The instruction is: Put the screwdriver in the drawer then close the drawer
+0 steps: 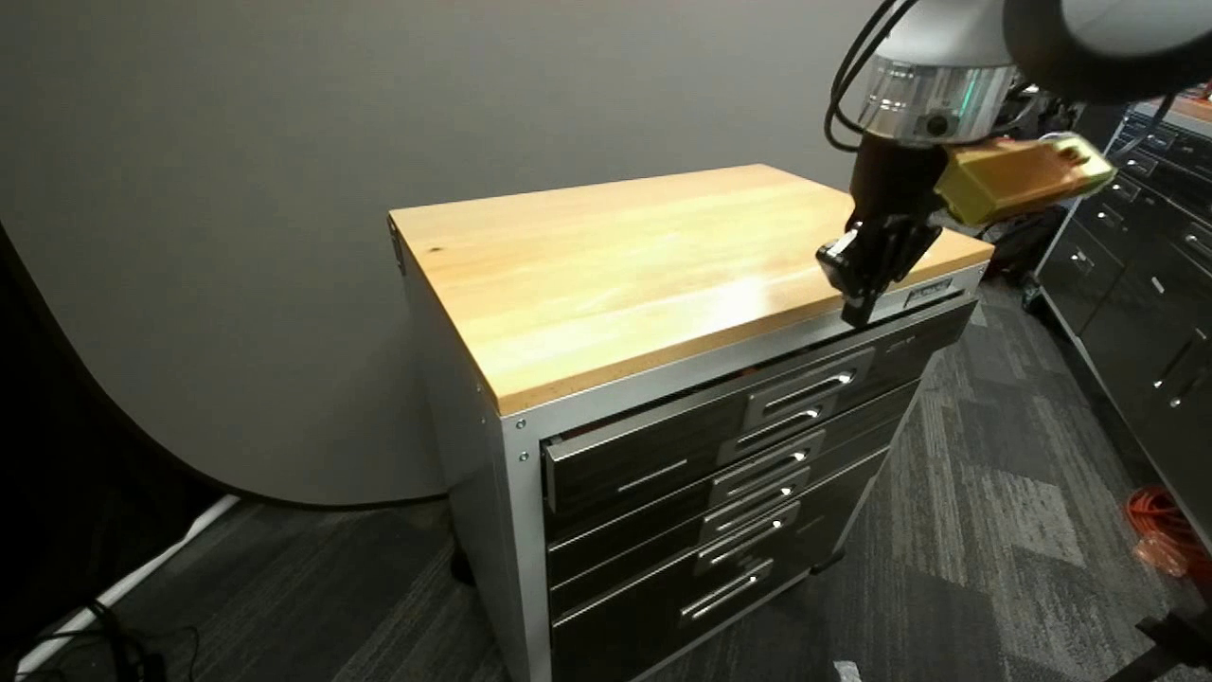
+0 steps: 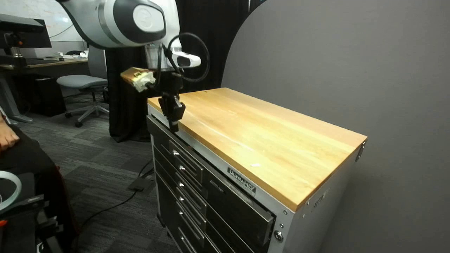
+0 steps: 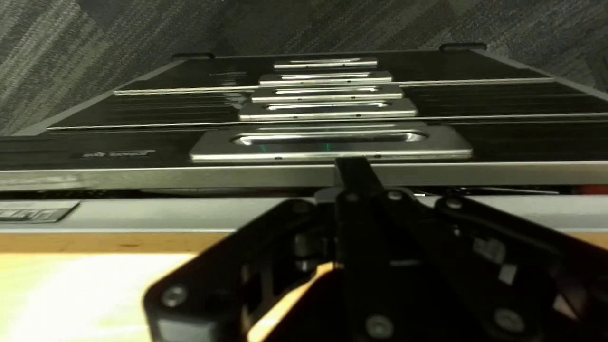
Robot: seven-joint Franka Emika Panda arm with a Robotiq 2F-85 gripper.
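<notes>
The drawer (image 1: 653,455) is the top one of the grey cabinet and stands slightly open in both exterior views (image 2: 228,193). In the wrist view its top edge (image 3: 266,175) shows with a narrow dark gap behind it. Bits of thin dark and reddish things show in the gap. My gripper (image 1: 858,311) points down over the cabinet's front edge, near the drawer's top; it also shows in an exterior view (image 2: 174,127). In the wrist view the black fingers (image 3: 354,166) are together, with nothing seen between them. I cannot tell whether they touch the drawer. The screwdriver is hidden or out of view.
The wooden top (image 1: 606,256) overhangs the cabinet front just behind my gripper. Lower drawers (image 1: 682,578) with handles are shut below. A person (image 2: 21,151) sits off to the side in an exterior view. A dark cabinet (image 1: 1127,237) stands across the carpet.
</notes>
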